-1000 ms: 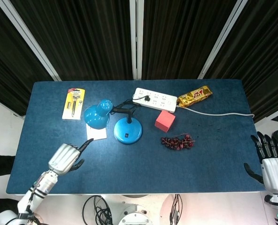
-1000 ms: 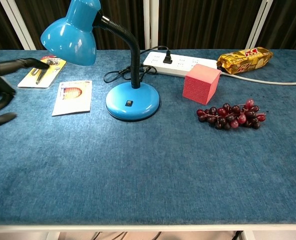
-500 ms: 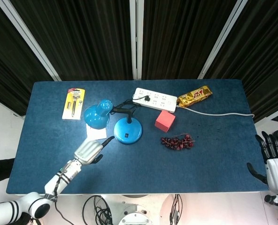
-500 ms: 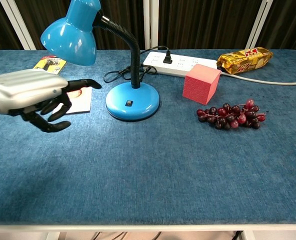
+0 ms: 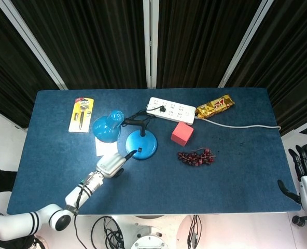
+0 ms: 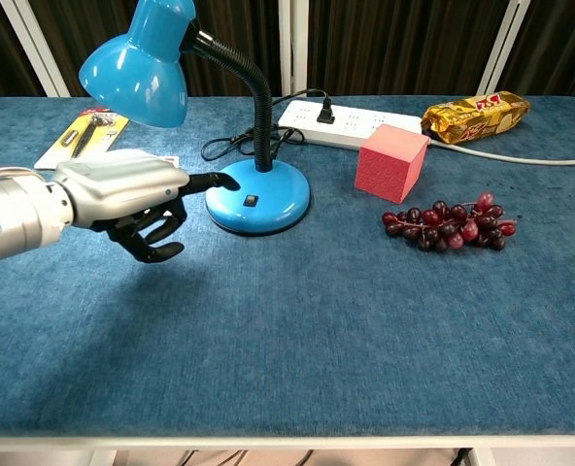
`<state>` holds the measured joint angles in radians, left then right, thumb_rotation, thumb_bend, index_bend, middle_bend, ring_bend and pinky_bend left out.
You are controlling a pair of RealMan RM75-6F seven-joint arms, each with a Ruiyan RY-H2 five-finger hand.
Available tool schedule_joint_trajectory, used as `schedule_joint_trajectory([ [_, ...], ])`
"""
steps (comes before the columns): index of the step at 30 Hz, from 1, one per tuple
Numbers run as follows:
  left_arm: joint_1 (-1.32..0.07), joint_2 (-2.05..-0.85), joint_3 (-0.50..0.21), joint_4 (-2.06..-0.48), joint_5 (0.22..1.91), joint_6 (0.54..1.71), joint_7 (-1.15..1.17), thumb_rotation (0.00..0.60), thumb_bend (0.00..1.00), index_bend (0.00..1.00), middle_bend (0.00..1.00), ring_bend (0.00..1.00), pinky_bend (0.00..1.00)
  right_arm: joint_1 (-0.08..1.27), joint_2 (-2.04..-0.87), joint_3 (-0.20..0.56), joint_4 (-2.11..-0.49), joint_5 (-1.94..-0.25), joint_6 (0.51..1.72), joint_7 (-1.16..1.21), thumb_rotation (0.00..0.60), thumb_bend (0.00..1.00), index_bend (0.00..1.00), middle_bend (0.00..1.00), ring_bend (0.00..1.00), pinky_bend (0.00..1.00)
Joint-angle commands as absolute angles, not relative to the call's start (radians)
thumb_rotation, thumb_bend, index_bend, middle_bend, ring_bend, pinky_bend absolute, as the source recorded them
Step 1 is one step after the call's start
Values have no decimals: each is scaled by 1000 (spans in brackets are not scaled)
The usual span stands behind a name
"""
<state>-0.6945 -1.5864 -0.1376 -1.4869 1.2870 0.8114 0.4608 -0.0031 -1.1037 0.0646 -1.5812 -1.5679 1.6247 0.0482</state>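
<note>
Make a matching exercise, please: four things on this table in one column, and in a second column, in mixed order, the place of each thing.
Things:
1. grapes
2. red block
3. snack bar
4. left hand

Places:
A. far right part of the table, next to the power strip
B. one finger stretched toward the lamp base
C. between the lamp base and the grapes, just in front of the power strip
D. in front of the red block, nearer to the table's front edge

Pairs: 1-D, 2-C, 3-A, 4-B
</note>
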Motion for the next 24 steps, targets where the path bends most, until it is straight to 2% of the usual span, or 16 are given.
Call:
schedule_joint_trajectory([
  [1,-715,-1605,-141,-1466,1253,800,484,600,430,68,737,724,697,-1,-1104,67,-1574,-1563,1619,61,600,203,0,0,0,0],
  [24,-788,-1668,-114,-1399,1152,804,535,600,430,68,732,722,690,-4,-1097,79,-1535,-1531,1607,139,600,212,0,0,0,0],
])
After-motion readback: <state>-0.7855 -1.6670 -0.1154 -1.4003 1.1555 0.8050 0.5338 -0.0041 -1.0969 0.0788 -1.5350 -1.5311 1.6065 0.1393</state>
